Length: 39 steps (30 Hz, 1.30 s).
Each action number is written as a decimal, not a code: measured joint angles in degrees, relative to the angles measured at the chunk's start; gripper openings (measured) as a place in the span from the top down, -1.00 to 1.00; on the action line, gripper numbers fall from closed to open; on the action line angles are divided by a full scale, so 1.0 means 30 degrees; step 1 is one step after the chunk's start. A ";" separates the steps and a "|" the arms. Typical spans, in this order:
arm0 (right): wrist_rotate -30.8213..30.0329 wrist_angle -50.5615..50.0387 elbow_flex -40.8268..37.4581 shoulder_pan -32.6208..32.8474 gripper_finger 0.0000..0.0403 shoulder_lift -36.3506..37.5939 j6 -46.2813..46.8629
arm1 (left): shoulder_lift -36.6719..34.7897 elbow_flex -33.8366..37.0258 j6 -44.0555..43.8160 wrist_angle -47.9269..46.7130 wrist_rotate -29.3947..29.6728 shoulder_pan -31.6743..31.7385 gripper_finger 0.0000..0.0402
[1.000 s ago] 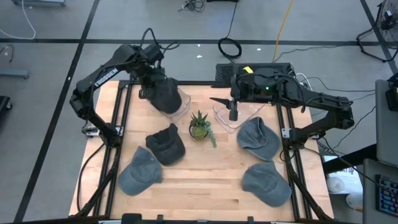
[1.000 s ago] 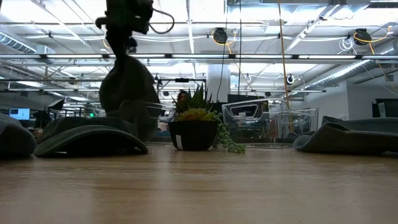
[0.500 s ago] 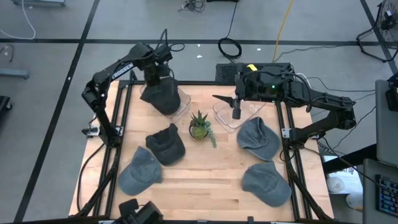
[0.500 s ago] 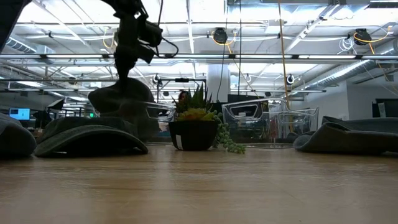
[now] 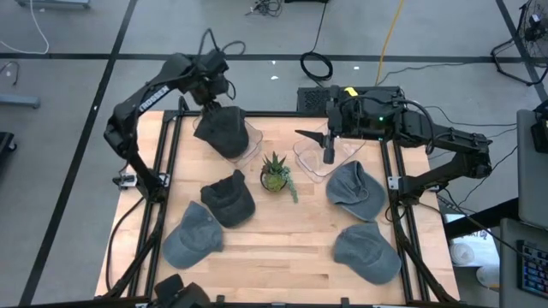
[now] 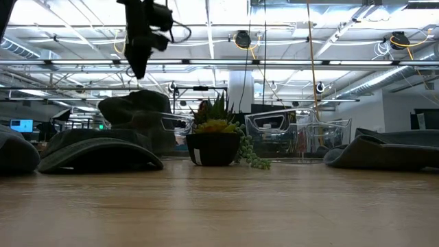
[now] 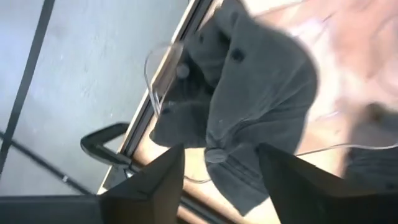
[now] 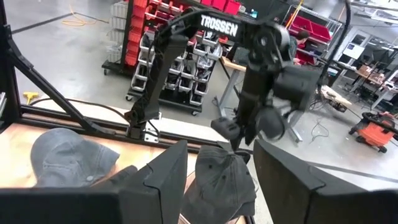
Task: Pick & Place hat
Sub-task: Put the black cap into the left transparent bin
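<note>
While the desk (image 5: 282, 235) carries four loose hats around a small plant (image 5: 275, 174), the hat (image 5: 223, 130) in play lies draped over a clear bin (image 5: 250, 139) at the far left corner — slumped across the rim, not settled inside. A second clear bin (image 5: 318, 159) sits right of the plant, under the right arm.

Above the hat, the left gripper (image 7: 217, 177) hangs clear of the cloth with its fingers apart and nothing between them; in the low view it stands well above the hat's crown. The right gripper (image 8: 219, 186) waits over the second bin, fingers parted and empty.

My worry is the hat's perch: much of it overhangs the rim, so its own weight could slide it out onto the desk. A snagged strap on a finger could also drag it along as the arm moves off.
</note>
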<state>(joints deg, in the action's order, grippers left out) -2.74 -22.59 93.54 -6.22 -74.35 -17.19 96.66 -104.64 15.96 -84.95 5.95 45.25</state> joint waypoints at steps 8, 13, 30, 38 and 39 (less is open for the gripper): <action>0.0003 -0.0016 0.0000 0.0000 0.15 0.0000 0.0003 | -0.1197 -0.2662 -0.0826 0.0583 -0.3565 -0.0095 -0.28; 0.0007 -0.0131 0.0000 0.0036 0.15 0.0000 0.0000 | -0.2274 -0.3938 -0.1877 0.1621 -0.5546 -0.0124 -0.31; 0.0007 -0.0132 0.0000 0.0109 0.15 0.0000 0.0000 | -0.6784 -0.4424 -0.5381 0.4294 -0.6999 -0.1833 -0.17; 0.0007 -0.0299 0.0000 0.0109 0.14 0.0000 0.0131 | -0.7939 -0.4424 -0.8761 0.3965 -0.6625 -0.4377 -0.14; 0.0007 -0.0306 0.0000 0.0109 0.14 0.0000 0.0205 | -0.7948 -0.4424 -0.9224 0.3674 -0.6188 -0.4983 -0.12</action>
<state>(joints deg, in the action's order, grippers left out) -2.72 -23.51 93.54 -5.89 -74.35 -16.58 72.82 -117.91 -11.71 -73.93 -12.61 30.31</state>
